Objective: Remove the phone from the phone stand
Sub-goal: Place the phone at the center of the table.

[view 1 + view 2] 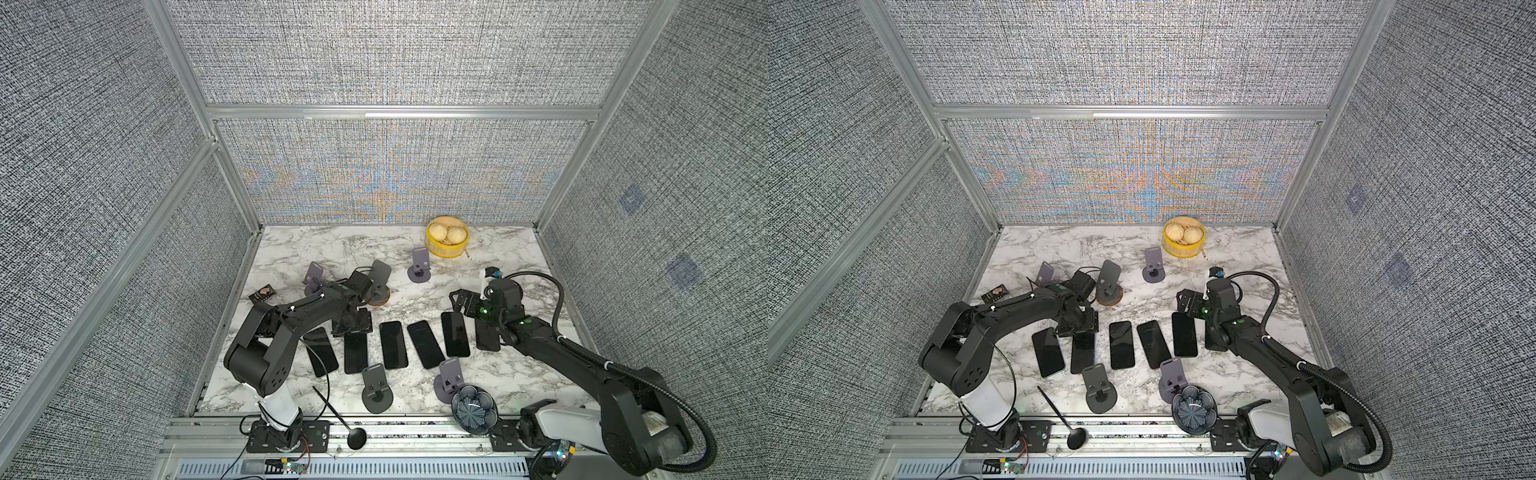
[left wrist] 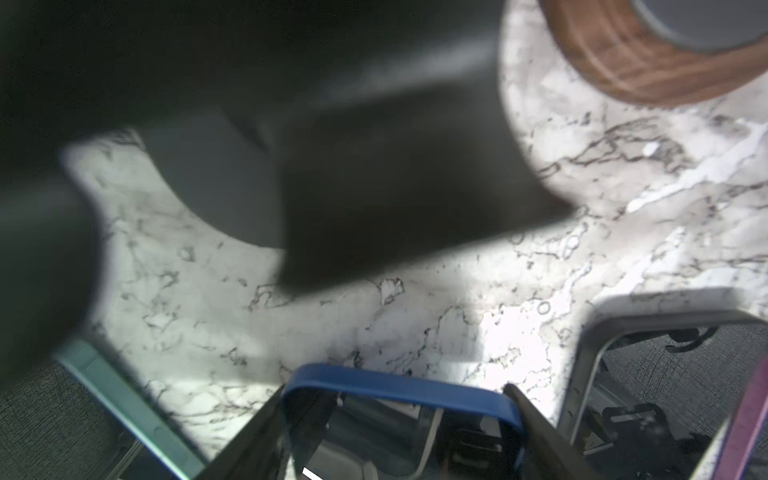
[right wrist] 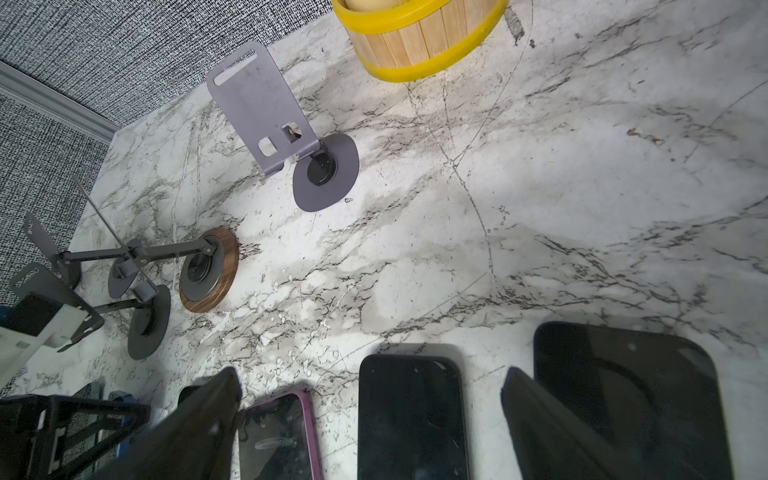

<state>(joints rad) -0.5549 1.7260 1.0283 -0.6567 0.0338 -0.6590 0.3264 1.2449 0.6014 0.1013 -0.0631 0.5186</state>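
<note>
My left gripper (image 2: 397, 390) is shut on a blue-cased phone (image 2: 399, 384), its two fingers pressed on the phone's long sides. In both top views this phone (image 1: 356, 352) (image 1: 1082, 354) lies in line with a row of several dark phones, second from the left, under the left gripper (image 1: 351, 323) (image 1: 1077, 325). I cannot tell whether it touches the marble. A grey phone stand (image 1: 314, 275) and another on a wooden disc (image 1: 379, 286) stand empty just behind. My right gripper (image 1: 461, 300) (image 3: 374, 399) hangs open over the row's right end, holding nothing.
Three more empty grey stands (image 1: 419, 266) (image 1: 376, 388) (image 1: 449, 380) stand on the marble table (image 1: 519, 374). A yellow steamer basket (image 1: 446, 243) sits at the back. A dark blue bowl (image 1: 474, 409) and a black spoon (image 1: 338, 415) lie at the front edge. A small dark packet (image 1: 262, 294) lies far left.
</note>
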